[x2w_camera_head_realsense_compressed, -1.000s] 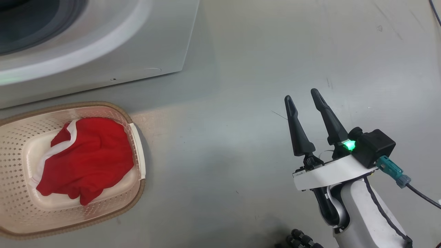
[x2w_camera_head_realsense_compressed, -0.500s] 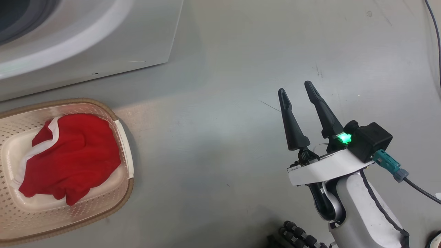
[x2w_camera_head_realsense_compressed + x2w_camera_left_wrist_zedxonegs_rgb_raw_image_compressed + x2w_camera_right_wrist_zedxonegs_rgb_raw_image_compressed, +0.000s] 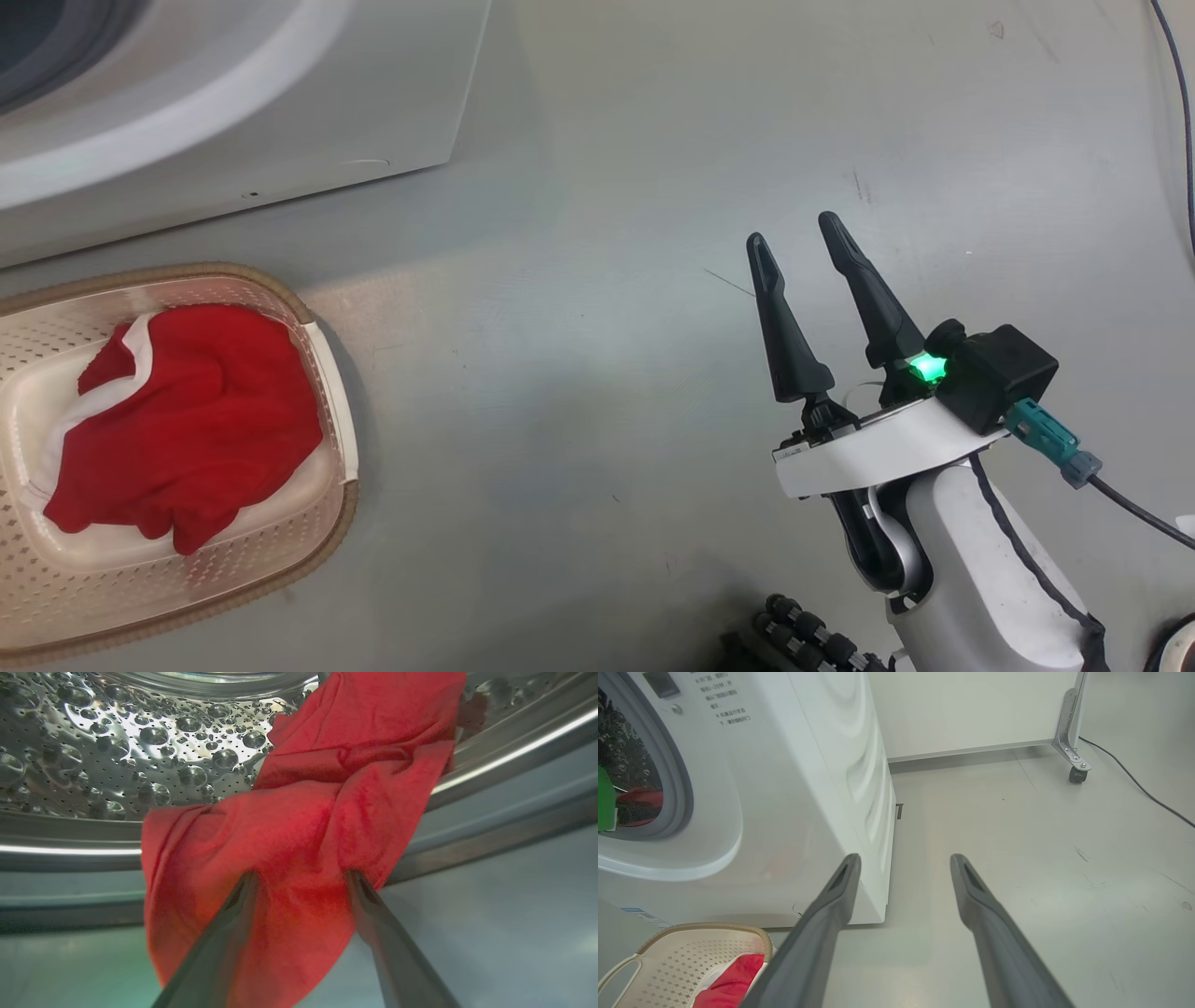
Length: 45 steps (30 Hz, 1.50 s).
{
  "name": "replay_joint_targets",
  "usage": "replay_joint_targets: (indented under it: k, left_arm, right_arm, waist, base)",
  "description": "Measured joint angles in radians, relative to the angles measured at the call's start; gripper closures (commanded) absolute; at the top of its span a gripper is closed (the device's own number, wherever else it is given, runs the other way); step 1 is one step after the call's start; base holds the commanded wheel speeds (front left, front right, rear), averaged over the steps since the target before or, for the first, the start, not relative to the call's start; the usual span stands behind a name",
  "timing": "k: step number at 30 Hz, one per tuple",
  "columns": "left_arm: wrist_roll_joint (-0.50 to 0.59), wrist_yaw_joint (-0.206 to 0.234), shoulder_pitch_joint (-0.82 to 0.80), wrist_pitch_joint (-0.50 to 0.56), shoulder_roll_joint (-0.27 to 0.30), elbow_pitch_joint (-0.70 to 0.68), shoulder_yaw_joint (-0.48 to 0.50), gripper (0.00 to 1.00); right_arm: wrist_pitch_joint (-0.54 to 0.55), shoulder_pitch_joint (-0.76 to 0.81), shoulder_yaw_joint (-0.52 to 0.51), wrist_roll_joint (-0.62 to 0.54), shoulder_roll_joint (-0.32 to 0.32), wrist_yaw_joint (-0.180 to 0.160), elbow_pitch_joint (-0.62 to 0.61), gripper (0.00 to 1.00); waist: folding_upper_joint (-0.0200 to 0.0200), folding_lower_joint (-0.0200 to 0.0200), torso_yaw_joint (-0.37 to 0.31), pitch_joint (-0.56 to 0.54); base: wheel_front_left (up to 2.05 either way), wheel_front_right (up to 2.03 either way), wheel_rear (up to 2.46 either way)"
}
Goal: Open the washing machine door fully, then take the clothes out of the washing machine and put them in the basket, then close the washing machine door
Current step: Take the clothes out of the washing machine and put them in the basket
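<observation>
Presently the unloading step is in hand: one piece is delivered and another awaits pickup. At the left, just outside the washing machine's opening, the left gripper (image 3: 301, 873) stands with its jaws released and spread wide. Its fingers (image 3: 224, 933) lie either side of a fold of the clothes (image 3: 303, 826) that drapes from the dimpled drum (image 3: 140, 742) over the lip of the opening. Whether the fingers touch the fabric cannot be told. Below the machine's front, the basket (image 3: 351, 509) sits on the floor (image 3: 607, 373) near the machine's front corner, with a red garment (image 3: 187, 420) lying crumpled inside it. Well to the right, the right gripper (image 3: 793, 231) hovers over bare floor, jaws apart and holding nothing. In my judgement the next move is for the left jaws to clench on the hanging fold, draw it clear of the lip and carry it down to the basket. Closing the door is judged outstanding. Against the earlier frame, the basket and machine sit further towards the left edge of the head view. The whole picture has shifted, so this is a camera move and not a move of the things. The garment's lie in the basket is unchanged, and the right jaws are as wide as before.
</observation>
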Motion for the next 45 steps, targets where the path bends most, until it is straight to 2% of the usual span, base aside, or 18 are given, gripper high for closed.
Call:
replay_joint_targets:
  k: [1, 2, 3, 4, 5, 18, 29, 45]
  left_arm:
    - [0.001, 0.0, -0.003, -0.003, 0.0, 0.004, 0.0, 0.08]
    - [0.0, 0.0, -0.006, -0.003, 0.0, 0.009, 0.0, 0.45]
    - [0.0, 0.001, -0.01, -0.003, -0.001, 0.015, 0.0, 0.62]
    - [0.0, 0.003, -0.014, -0.004, -0.001, 0.021, 0.0, 0.88]
    - [0.0, 0.004, -0.019, -0.004, -0.001, 0.026, 0.001, 1.0]
    - [-0.002, 0.007, -0.029, -0.061, -0.029, 0.089, -0.005, 1.0]
    - [-0.031, -0.021, -0.013, -0.249, -0.107, 0.107, -0.018, 1.0]
    - [-0.06, -0.07, 0.173, -0.473, -0.226, 0.161, -0.083, 1.0]
  right_arm:
    - [0.0, -0.003, 0.0, 0.0, 0.0, 0.0, 0.0, 0.0]
    - [0.0, -0.005, 0.001, 0.0, 0.0, 0.0, 0.0, 0.0]
    - [0.0, -0.005, 0.001, 0.0, 0.0, 0.0, 0.0, 0.0]
    - [0.0, -0.005, 0.002, 0.0, 0.0, 0.0, 0.001, 0.0]
    - [0.0, -0.005, 0.002, 0.0, 0.0, -0.001, 0.001, 0.0]
    - [0.0, -0.011, -0.004, -0.001, 0.0, -0.01, 0.01, 0.0]
    - [0.0, -0.015, -0.033, -0.015, 0.0, -0.01, 0.032, 0.0]
    - [0.0, 0.019, -0.089, -0.064, -0.004, -0.008, 0.081, 0.0]
  waist:
    - [0.0, 0.0, 0.0, 0.0]
    - [0.0, 0.0, 0.001, 0.001]
    - [0.0, 0.0, 0.001, 0.001]
    - [0.0, 0.0, 0.002, 0.001]
    - [0.0, 0.0, 0.003, 0.001]
    - [0.0, 0.0, 0.021, -0.02]
    - [0.0, 0.0, 0.054, -0.088]
    - [0.0, 0.0, 0.135, -0.239]
  base:
    - [0.0, 0.0, 0.0]
    - [0.0, 0.0, 0.0]
    - [0.0, 0.0, 0.0]
    - [0.0, 0.0, 0.0]
    - [0.0, 0.0, 0.0]
    - [0.0, 0.0, 0.0]
    - [0.0, 0.0, 0.0]
    - [0.0, 0.0, 0.0]
